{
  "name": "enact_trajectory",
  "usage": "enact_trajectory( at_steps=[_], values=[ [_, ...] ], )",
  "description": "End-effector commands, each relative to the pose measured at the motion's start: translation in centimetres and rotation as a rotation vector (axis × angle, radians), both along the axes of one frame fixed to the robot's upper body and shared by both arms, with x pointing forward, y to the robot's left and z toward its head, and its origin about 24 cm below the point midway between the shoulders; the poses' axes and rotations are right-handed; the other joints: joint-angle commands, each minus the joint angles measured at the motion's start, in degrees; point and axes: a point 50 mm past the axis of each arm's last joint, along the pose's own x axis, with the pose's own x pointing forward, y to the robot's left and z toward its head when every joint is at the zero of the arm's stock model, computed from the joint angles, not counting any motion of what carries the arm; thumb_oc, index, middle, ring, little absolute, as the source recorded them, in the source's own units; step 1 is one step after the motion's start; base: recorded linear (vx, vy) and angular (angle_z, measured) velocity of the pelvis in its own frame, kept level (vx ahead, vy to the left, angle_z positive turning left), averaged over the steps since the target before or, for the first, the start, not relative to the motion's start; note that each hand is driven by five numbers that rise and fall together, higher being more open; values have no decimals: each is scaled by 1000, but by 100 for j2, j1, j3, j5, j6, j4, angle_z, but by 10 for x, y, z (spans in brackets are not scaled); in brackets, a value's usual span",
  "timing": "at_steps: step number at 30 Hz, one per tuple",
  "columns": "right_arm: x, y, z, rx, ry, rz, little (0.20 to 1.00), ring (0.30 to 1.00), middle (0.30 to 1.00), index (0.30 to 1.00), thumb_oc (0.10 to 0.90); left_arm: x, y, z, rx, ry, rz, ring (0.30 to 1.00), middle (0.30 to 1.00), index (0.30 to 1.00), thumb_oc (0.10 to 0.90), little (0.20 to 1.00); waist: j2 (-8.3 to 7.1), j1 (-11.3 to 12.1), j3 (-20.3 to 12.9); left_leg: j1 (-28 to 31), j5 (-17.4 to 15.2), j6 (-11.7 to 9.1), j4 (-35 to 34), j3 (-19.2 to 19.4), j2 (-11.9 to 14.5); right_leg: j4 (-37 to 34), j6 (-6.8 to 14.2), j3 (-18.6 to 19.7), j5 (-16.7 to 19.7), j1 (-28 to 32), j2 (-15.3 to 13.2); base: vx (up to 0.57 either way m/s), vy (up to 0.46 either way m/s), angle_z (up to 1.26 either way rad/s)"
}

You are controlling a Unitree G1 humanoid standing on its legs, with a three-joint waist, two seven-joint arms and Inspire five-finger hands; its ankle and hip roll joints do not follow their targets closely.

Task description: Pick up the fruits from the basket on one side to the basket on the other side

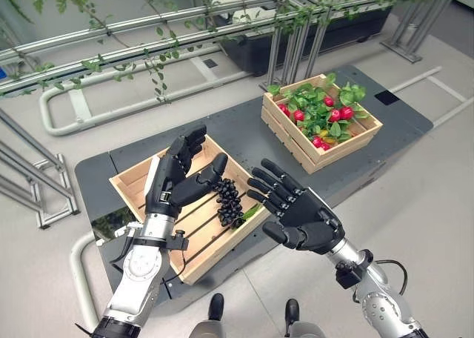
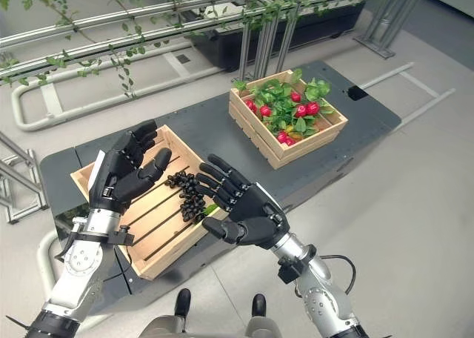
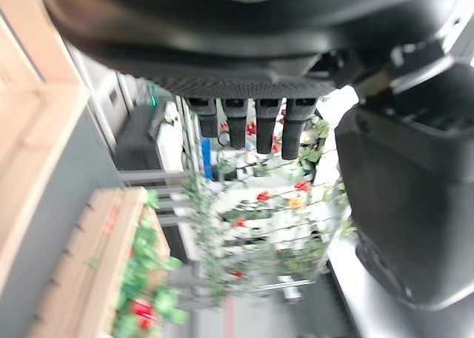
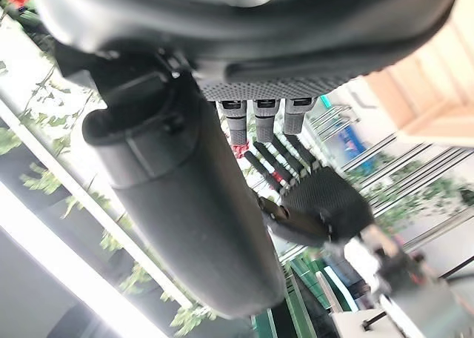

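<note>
left hand (image 1: 176,179): we see it raised over the near crate, fingers open but loosely bent, thumb out toward the grapes; holds nothing, touches nothing we can make out.
right hand (image 1: 304,212): raised at the near crate's right edge, palm facing the left hand, fingers spread and only loosely bent; empty.
hands: facing each other, apart, with the grapes between and below them.
grapes (image 1: 228,199): dark bunch lying on the slats at the right end of the near crate, a green leaf at its lower end; neither hand on it as far as we can tell.
near crate (image 1: 133,179): pale wood, slatted, on the surface; we see just the grapes in it.
far crate (image 1: 327,153): same wood, well apart to the right and further back on the surface; packed with green leaves and red fruits (image 1: 335,116).
surface (image 1: 244,134): dark grey, carries both crates.
backdrop: metal rails with trailing vines (image 1: 159,56) behind the surface.
</note>
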Motion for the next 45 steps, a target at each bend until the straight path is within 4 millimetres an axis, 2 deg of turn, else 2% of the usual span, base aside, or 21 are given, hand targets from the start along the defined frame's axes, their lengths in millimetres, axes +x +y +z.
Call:
enact_trajectory(
  at_steps=[1,3,8,9,11,12,14,18,25,31,35,41,45],
  values=[
    [9,-4,42,110,-182,-51,900,900,900,900,800,11,11,42,131,-259,60,900,900,900,800,900,-51,-166,-405,254,-562,11,135,280,-195,412,-112,-76,227,-442,-48,30,-167,-9],
    [9,-12,36,56,-168,-72,900,900,900,900,800,17,21,44,268,-284,138,900,900,900,800,900,-9,-281,-386,174,-469,-60,90,308,-95,393,-206,-94,148,-475,63,-3,-110,-8],
    [9,-31,26,-10,-124,-135,900,900,900,900,800,23,38,44,439,-316,239,900,900,900,800,900,67,-436,-298,81,-354,-150,29,299,-18,453,-298,-129,38,-548,177,-17,-40,-4],
    [10,-37,21,-32,-112,-162,900,900,900,900,800,27,43,44,523,-330,285,900,900,900,800,900,109,-502,-246,20,-340,-172,31,277,-28,527,-318,-125,-16,-626,203,-67,32,3],
    [15,-48,18,-85,-99,-218,900,900,900,900,800,36,48,46,677,-380,386,900,900,900,800,900,187,-616,-49,-161,-327,-200,95,233,-81,733,-345,-89,-94,-860,219,-127,66,3],
    [15,-49,17,-87,-99,-220,900,900,900,900,800,36,48,47,684,-386,390,900,900,900,800,900,191,-618,-41,-179,-329,-200,105,230,-84,752,-346,-90,-102,-880,216,-125,80,4],
    [21,-55,19,-131,-111,-245,900,900,900,900,800,46,54,52,831,-432,477,900,900,900,800,900,266,-731,226,-409,-322,-214,237,209,-154,988,-365,-14,-128,-1182,195,-169,132,2],
    [28,-60,23,-146,-126,-259,900,900,900,900,800,58,57,65,992,-496,588,900,900,900,800,900,303,-834,558,-783,-361,-206,572,204,-262,1233,-391,104,-128,-1518,135,-119,109,-6],
    [36,-61,30,-176,-141,-313,900,900,900,900,800,68,61,79,1208,-564,668,900,900,900,800,900,318,-841,1035,-1373,-420,-183,1077,250,-423,1345,-402,158,-86,-1803,17,-94,54,-4],
    [39,-61,36,-151,-152,-332,900,900,900,900,800,72,61,87,1366,-571,654,900,900,900,800,900,305,-828,1293,-1619,-437,-174,1263,301,-436,1315,-414,182,-55,-1878,5,-61,1,2],
    [42,-58,47,-149,-189,-330,900,900,900,900,800,80,58,91,1547,-555,662,900,900,900,800,900,330,-849,1478,-1794,-412,-179,1366,292,-426,1307,-408,192,-23,-1945,15,-59,-25,3],
    [49,-45,57,-134,-219,-309,900,900,900,900,800,93,49,98,1740,-552,673,900,900,900,800,900,365,-892,1687,-1901,-282,-236,1300,325,-376,1167,-398,158,51,-1941,34,-38,-31,0],
    [54,-39,61,-112,-233,-313,900,900,900,900,800,102,47,105,1781,-570,744,900,900,900,800,900,338,-912,1791,-1983,-222,-266,1291,332,-346,1127,-407,140,81,-1969,44,-44,-48,-2]
  ],
)
